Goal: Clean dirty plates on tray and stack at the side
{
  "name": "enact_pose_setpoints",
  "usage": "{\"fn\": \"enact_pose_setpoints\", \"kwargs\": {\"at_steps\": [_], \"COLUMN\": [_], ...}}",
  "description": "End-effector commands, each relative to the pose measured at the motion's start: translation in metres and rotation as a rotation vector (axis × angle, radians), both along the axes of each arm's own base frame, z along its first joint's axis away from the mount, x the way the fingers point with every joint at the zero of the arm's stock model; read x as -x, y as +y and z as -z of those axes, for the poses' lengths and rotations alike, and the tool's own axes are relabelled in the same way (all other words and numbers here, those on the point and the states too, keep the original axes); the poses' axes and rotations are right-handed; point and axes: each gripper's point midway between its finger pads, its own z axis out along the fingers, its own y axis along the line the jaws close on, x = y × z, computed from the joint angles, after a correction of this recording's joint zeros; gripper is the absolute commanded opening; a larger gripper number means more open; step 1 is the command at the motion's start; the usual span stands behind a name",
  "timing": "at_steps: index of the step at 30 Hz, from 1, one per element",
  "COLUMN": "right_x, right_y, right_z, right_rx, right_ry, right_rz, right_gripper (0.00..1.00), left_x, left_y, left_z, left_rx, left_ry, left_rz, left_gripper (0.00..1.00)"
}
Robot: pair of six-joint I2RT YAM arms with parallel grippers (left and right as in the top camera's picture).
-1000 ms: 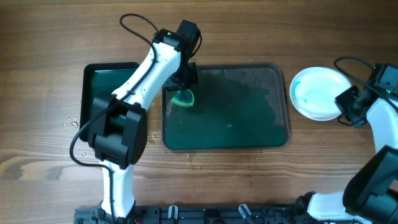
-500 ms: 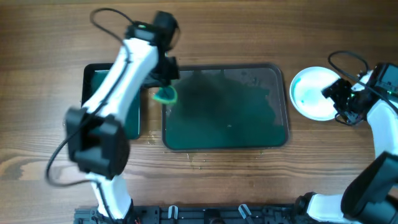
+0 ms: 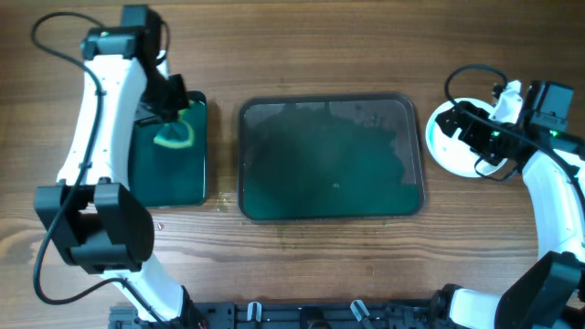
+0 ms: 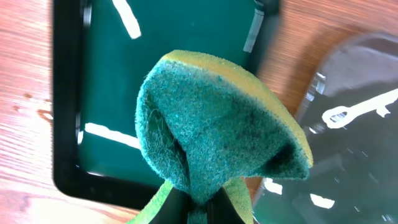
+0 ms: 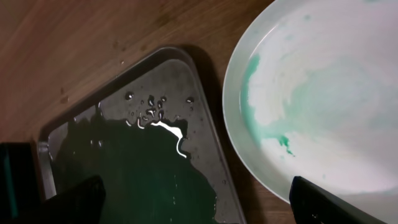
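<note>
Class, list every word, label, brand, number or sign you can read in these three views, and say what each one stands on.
None: no text can be read in any view.
The tray, the bin, the plate and the sponge are plain.
The left arm and the right arm show no legible marking.

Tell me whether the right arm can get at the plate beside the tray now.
Probably yes: the right arm hangs over the plate with jaws open, and nothing lies between them.
</note>
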Motion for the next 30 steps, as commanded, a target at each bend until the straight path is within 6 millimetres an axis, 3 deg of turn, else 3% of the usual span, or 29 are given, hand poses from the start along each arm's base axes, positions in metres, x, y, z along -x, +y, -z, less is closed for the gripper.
{"fn": "enact_pose_setpoints", "kwargs": {"at_steps": [1,5,9,11,13,15,17,20,24,30], "right_x": [-0.005,-0.003,0.0,0.002,0.003,0.005,0.005,0.006,0.013,0.042], "right_y": [0.002,0.005,0.006,0.007,0.007,0.007,0.008,0.014,0.017,0.026], "right_z": [-0.009,-0.009,-0.007,-0.006,-0.005,-0.004,-0.005,-0.013,-0.034,-0.078], "right_rx": [0.034,0.028,0.023,0.02,0.018,0.016,0.01,-0.011,-0.003,0.048], "right_ry": [-0.029,-0.023,-0.005,0.004,0.01,0.016,0.016,-0.008,-0.055,-0.151], "right_rz": [-0.033,-0.038,-0.04,-0.04,-0.04,-0.04,-0.04,-0.055,-0.062,-0.092], "right_gripper": [0.97,0.98,0.98,0.98,0.98,0.98,0.98,0.98,0.98,0.98], "left_x": [0.008,0.012,0.017,0.019,0.02,0.02,0.022,0.027,0.026,0.022], "left_y": [0.019,0.026,0.026,0.026,0.026,0.026,0.023,0.021,0.012,0.009], "left_z": [0.028,0.059,0.081,0.087,0.089,0.089,0.089,0.085,0.06,0.031], "left_rx": [-0.01,-0.009,-0.008,-0.008,-0.008,-0.007,0.007,0.019,0.068,0.083], "left_ry": [0.05,0.054,0.058,0.059,0.061,0.061,0.068,0.088,0.061,-0.027], "left_rz": [-0.015,-0.036,-0.038,-0.038,-0.038,-0.039,-0.037,-0.037,-0.035,-0.03], "left_gripper": [0.04,0.04,0.12,0.21,0.36,0.5,0.77,0.96,1.0,1.0]}}
